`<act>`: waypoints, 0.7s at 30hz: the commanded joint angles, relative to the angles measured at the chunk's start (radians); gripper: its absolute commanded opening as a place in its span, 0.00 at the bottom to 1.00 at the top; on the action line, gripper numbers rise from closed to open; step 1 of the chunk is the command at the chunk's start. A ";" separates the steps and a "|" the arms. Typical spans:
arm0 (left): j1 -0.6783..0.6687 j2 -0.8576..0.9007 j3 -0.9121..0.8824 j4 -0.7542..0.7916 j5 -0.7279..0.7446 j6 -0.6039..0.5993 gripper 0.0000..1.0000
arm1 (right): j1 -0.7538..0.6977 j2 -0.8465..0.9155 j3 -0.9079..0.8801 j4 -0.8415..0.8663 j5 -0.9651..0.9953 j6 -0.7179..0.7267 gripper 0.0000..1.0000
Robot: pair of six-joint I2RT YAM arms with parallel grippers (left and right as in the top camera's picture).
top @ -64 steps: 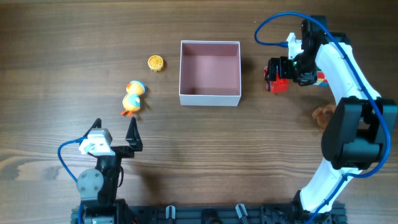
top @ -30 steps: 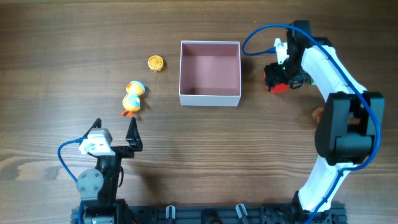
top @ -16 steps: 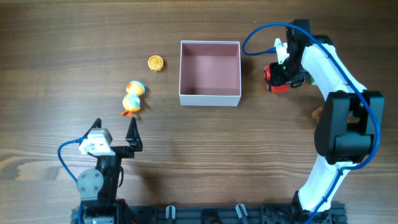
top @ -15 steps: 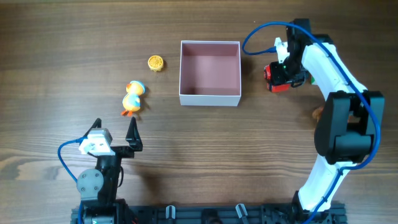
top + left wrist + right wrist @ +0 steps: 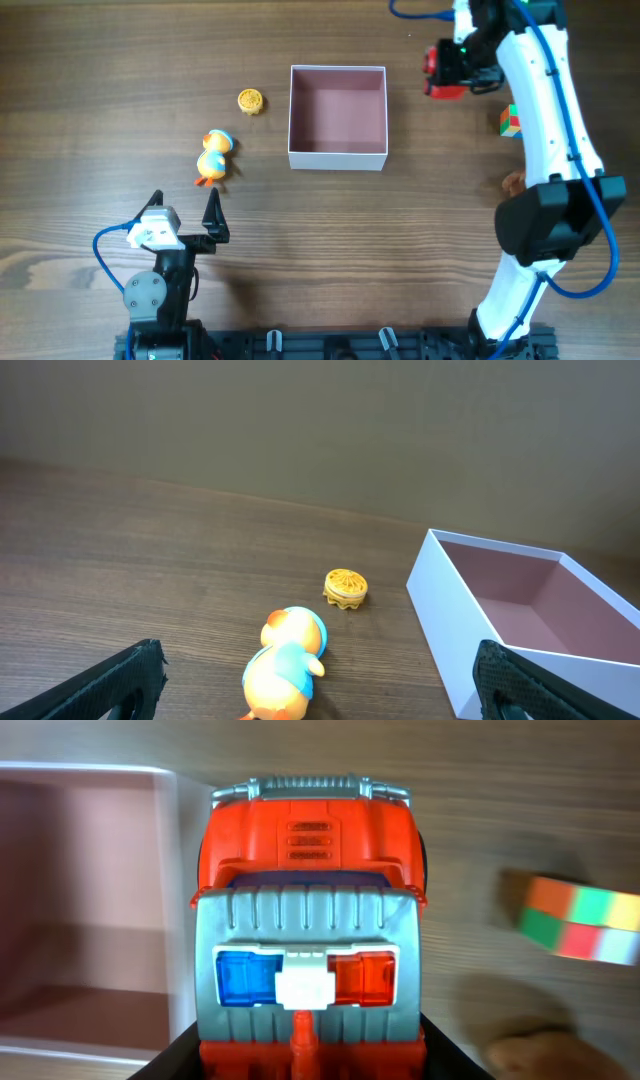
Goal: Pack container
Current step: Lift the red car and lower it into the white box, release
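Robot lab bench: wood-grain table, left arm, right arm, plain wall behind.

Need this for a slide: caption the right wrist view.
Right claw holds a red toy truck beside the pink-lined box, colour cube nearby.

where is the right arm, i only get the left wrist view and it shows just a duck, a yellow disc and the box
Observer: Its end effector grips a red toy truck, just right of the container's far right corner, not over it.
Operator: anything else over there
Observer: A multicoloured cube lies farther right than the truck.
Operator: box empty
Observer: Yes, overhead shows only bare pink floor.
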 commanded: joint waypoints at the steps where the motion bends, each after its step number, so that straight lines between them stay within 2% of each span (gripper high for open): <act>1: 0.008 -0.009 -0.006 -0.004 -0.002 0.012 1.00 | 0.065 -0.026 0.042 0.011 -0.111 0.180 0.33; 11: 0.008 -0.009 -0.006 -0.004 -0.002 0.012 1.00 | 0.248 -0.024 0.042 0.146 -0.117 0.208 0.35; 16: 0.008 -0.009 -0.006 -0.004 -0.002 0.012 1.00 | 0.294 -0.021 0.015 0.166 0.051 0.238 0.37; 21: 0.008 -0.009 -0.006 -0.004 -0.002 0.012 1.00 | 0.298 0.023 -0.001 0.200 0.106 0.245 0.40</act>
